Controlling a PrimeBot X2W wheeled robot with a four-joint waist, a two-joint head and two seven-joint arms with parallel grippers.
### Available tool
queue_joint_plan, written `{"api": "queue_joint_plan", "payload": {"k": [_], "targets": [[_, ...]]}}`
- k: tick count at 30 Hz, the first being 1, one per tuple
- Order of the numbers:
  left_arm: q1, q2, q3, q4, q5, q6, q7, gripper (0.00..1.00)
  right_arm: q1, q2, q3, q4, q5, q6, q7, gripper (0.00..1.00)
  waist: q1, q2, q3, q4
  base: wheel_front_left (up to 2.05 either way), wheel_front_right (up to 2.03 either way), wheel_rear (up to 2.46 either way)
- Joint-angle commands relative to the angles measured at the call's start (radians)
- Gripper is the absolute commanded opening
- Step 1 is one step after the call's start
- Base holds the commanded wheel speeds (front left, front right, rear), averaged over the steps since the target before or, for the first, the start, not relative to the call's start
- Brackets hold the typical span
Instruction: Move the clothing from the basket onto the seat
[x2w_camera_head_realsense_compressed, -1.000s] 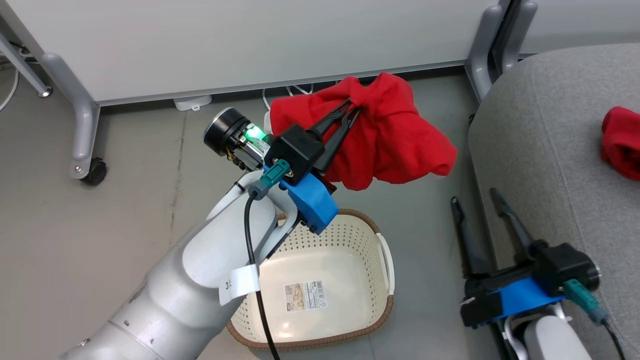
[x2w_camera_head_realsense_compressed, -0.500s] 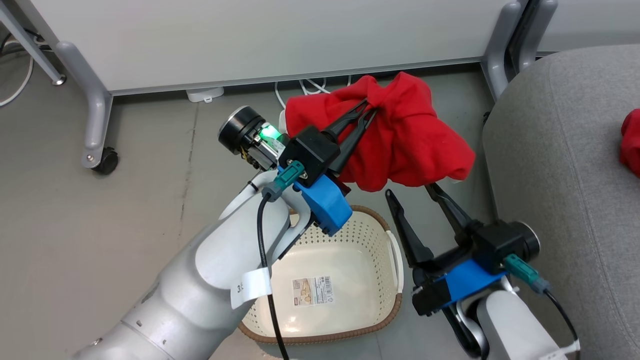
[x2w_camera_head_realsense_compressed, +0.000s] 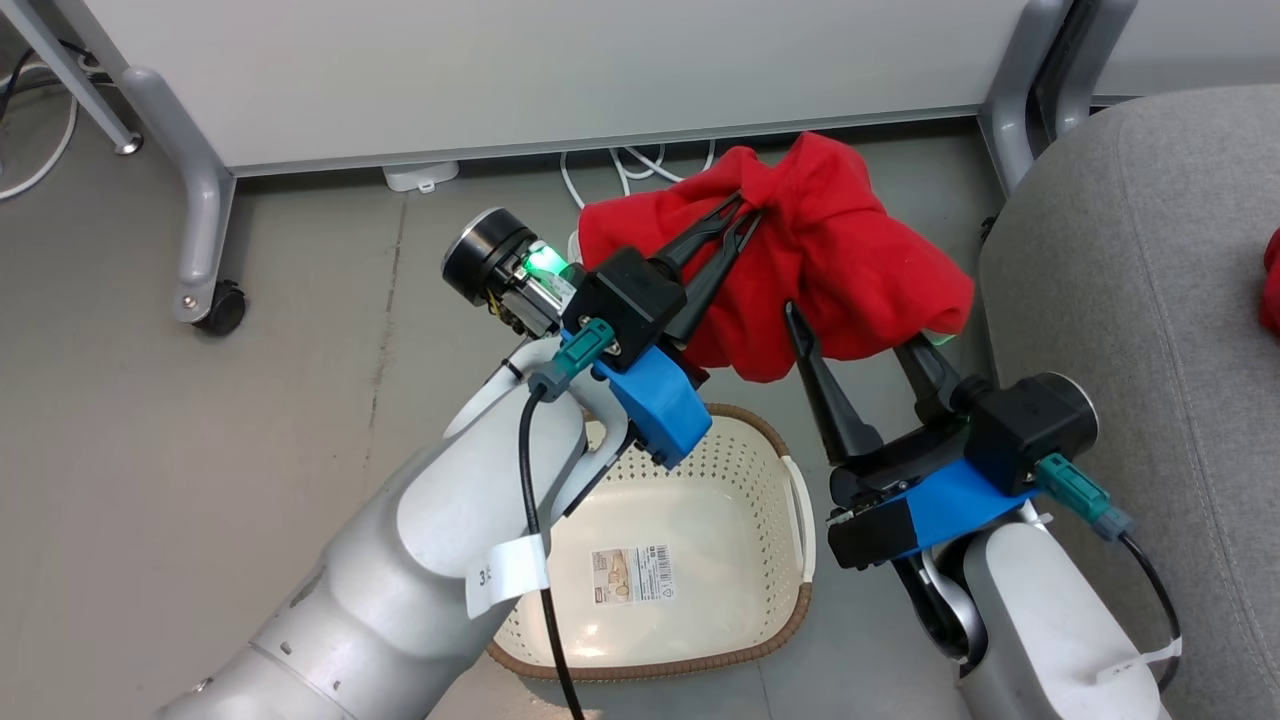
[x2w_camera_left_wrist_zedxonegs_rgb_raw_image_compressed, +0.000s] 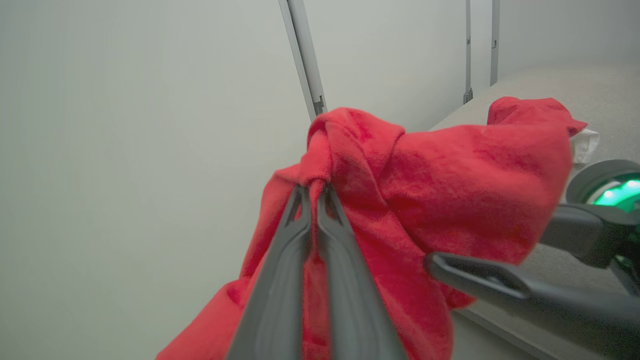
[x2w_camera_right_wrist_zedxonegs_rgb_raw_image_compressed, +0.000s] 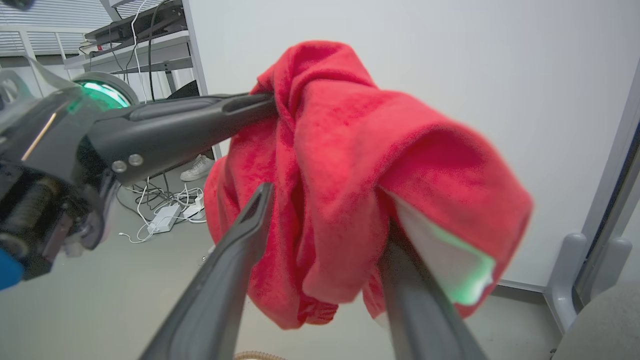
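Note:
A bright red garment (x2w_camera_head_realsense_compressed: 840, 260) hangs in the air above the far side of the basket, and my left gripper (x2w_camera_head_realsense_compressed: 746, 207) is shut on a bunched fold at its top (x2w_camera_left_wrist_zedxonegs_rgb_raw_image_compressed: 320, 165). My right gripper (x2w_camera_head_realsense_compressed: 858, 335) is open, its two fingers (x2w_camera_right_wrist_zedxonegs_rgb_raw_image_compressed: 250, 215) straddling the garment's hanging lower edge (x2w_camera_right_wrist_zedxonegs_rgb_raw_image_compressed: 325, 280), where a white panel shows. The cream basket (x2w_camera_head_realsense_compressed: 790, 520) stands on the floor below with only a label sticker inside. The grey seat (x2w_camera_head_realsense_compressed: 1130, 250) lies to the right, with another red garment (x2w_camera_head_realsense_compressed: 1272, 280) at its far right edge.
A white panel on grey legs (x2w_camera_head_realsense_compressed: 200, 190) with a caster (x2w_camera_head_realsense_compressed: 222, 305) stands behind. Cables (x2w_camera_head_realsense_compressed: 630, 160) and a white adapter (x2w_camera_head_realsense_compressed: 420, 175) lie on the floor under it. A second grey leg (x2w_camera_head_realsense_compressed: 1020, 120) stands beside the seat's corner. A shoe (x2w_camera_right_wrist_zedxonegs_rgb_raw_image_compressed: 197, 167) rests further off.
My right gripper has risen from beside the seat and swung left, so its open fingers now sit around the garment's lower edge. The left gripper keeps its hold. The camera has shifted slightly.

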Motion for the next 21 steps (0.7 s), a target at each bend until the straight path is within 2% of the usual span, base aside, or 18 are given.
{"api": "queue_joint_plan", "payload": {"k": [1, 2, 18, 19, 20, 21], "targets": [[0.012, -0.001, 0.008, -0.003, 0.005, -0.005, -0.005, 0.0, -0.006, 0.001, -0.004, -0.004, -0.004, 0.0, -0.003, 0.1, 0.0, -0.0001, 0.0, 0.0, 0.0, 0.0, 0.0], [0.013, -0.001, 0.01, -0.002, 0.007, -0.005, -0.005, 0.0, -0.005, 0.001, -0.004, -0.007, -0.003, 0.0, -0.003, 0.0, 0.0, -0.0001, 0.001, -0.001, 0.0, 0.0, 0.0], [0.023, -0.007, 0.027, 0.015, 0.023, -0.014, -0.005, 0.0, 0.001, 0.001, -0.012, -0.014, 0.003, 0.0, -0.003, 0.0, 0.0, -0.0001, 0.0, -0.008, 0.0, 0.0, 0.0], [0.022, -0.008, 0.028, 0.015, 0.023, -0.014, -0.005, 0.4, 0.001, 0.001, -0.014, -0.014, 0.002, 0.0, -0.003, 0.0, 0.0, -0.0001, 0.0, -0.008, 0.0, 0.0, 0.0], [0.019, -0.009, 0.033, 0.008, 0.028, -0.013, -0.005, 1.0, 0.001, 0.001, -0.015, -0.014, 0.001, 0.0, -0.003, 0.0, 0.0, -0.0001, 0.001, -0.007, 0.0, 0.0, 0.0], [0.021, -0.009, 0.035, 0.007, 0.03, -0.013, -0.005, 1.0, 0.001, 0.001, -0.016, -0.014, -0.001, 0.0, -0.003, 0.0, 0.0, -0.0001, 0.001, -0.007, 0.0, 0.0, 0.0]]}}
